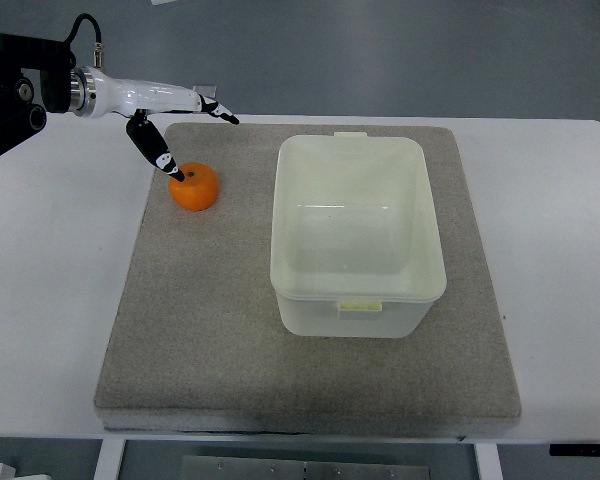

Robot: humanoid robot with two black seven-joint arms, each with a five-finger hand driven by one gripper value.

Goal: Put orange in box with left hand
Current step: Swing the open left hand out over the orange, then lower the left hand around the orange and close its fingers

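So, your left hand (180,125) comes in from upper left, white glossy shell w/ black fingertips. Fingers spread wide: one finger (220,112) points out to the right over the mat's far edge, another (158,152) angles down w/ its black tip at the orange's (195,187) top-left side. Looks like contact there, but only that one tip; hand is released, grasping nothing.

Orange: round, smooth-looking, bright, sits on the mat (200,330) near its far-left corner, left of the box (358,235) and apart from it. Not in the box.

Box: pale cream plastic, rectangular w/ rounded corners, thick rim, small tab at near and far rims, slightly translucent walls. Inside shows bare.

Mat: grey-beige, felt-like, grainy texture, squared slab w/ soft corners, lies on a white smooth table (50,300).

Arm behind hand: metal wrist collar, black housing, cable looping above it.
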